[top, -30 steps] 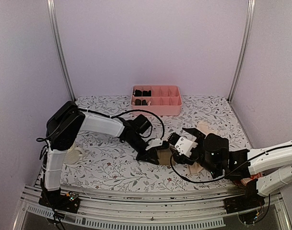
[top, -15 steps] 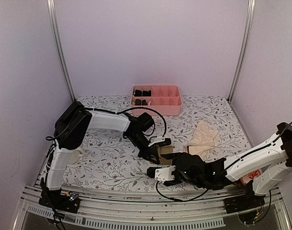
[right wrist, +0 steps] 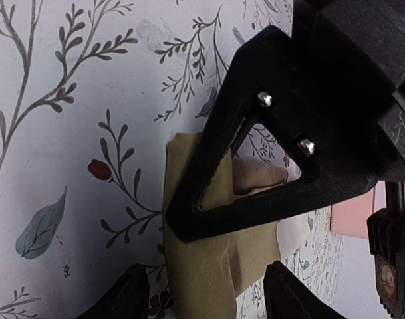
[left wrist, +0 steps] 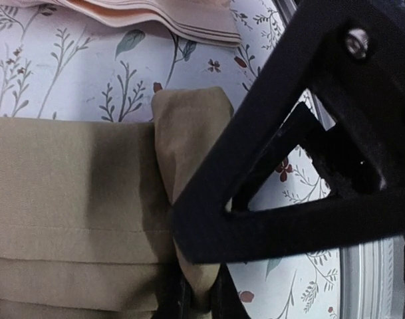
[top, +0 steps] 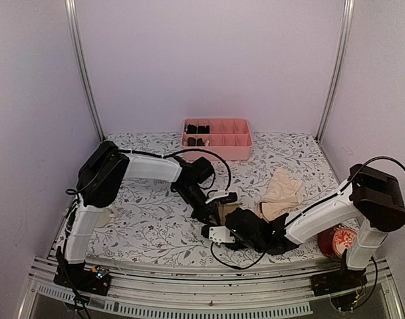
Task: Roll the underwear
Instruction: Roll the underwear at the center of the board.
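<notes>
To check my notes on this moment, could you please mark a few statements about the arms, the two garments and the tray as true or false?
1. The left fingers pinch the olive-brown underwear. True.
2. The right fingers are shut on the peach underwear. False: they stand apart with olive-brown fabric between them, and the peach underwear lies free on the table.
3. The pink tray holds dark bundles in its left compartments. True.
4. The olive-brown underwear lies in the pink tray. False: it lies on the table, well on the near side of the tray.
</notes>
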`<action>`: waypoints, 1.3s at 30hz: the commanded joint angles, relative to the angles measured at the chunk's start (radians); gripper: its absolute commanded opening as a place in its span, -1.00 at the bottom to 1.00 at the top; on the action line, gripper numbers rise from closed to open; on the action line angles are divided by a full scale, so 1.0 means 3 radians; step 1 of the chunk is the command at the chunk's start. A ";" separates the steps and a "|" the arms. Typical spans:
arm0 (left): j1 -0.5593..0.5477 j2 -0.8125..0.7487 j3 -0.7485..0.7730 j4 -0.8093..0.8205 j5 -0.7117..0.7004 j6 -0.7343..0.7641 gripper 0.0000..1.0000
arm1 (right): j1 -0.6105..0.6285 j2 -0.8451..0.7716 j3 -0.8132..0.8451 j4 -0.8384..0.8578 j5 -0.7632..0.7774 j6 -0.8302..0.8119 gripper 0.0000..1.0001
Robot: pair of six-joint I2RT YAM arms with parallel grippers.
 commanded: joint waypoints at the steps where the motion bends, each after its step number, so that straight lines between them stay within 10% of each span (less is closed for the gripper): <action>1: 0.0000 0.0226 -0.0082 -0.0304 -0.0200 0.0018 -1.00 | -0.0076 0.0173 0.0148 -0.0163 0.0063 0.0132 0.17; 5: 0.0004 0.0226 -0.0087 -0.0305 -0.0209 0.0029 -1.00 | -0.0095 0.0233 0.0201 -0.0233 0.0004 0.0173 -0.01; 12: 0.0012 0.0180 -0.0126 -0.0262 -0.0278 0.0044 -1.00 | -0.0142 0.0310 0.0363 -0.0564 -0.0307 0.0327 -0.92; 16: 0.0016 0.0069 -0.0216 -0.0161 -0.0328 0.0067 -1.00 | -0.0243 0.0322 0.0470 -0.0797 -0.0599 0.0474 -0.95; 28: 0.0196 -0.0854 -0.1041 0.0866 -0.0438 0.0044 0.90 | -0.0515 0.0187 0.0593 -0.1223 -0.1375 0.0758 -0.95; 39: 0.0292 -0.1804 -0.2266 0.2471 -0.0682 0.0110 0.84 | -0.0800 0.0327 0.0826 -0.1570 -0.1964 0.0957 -0.95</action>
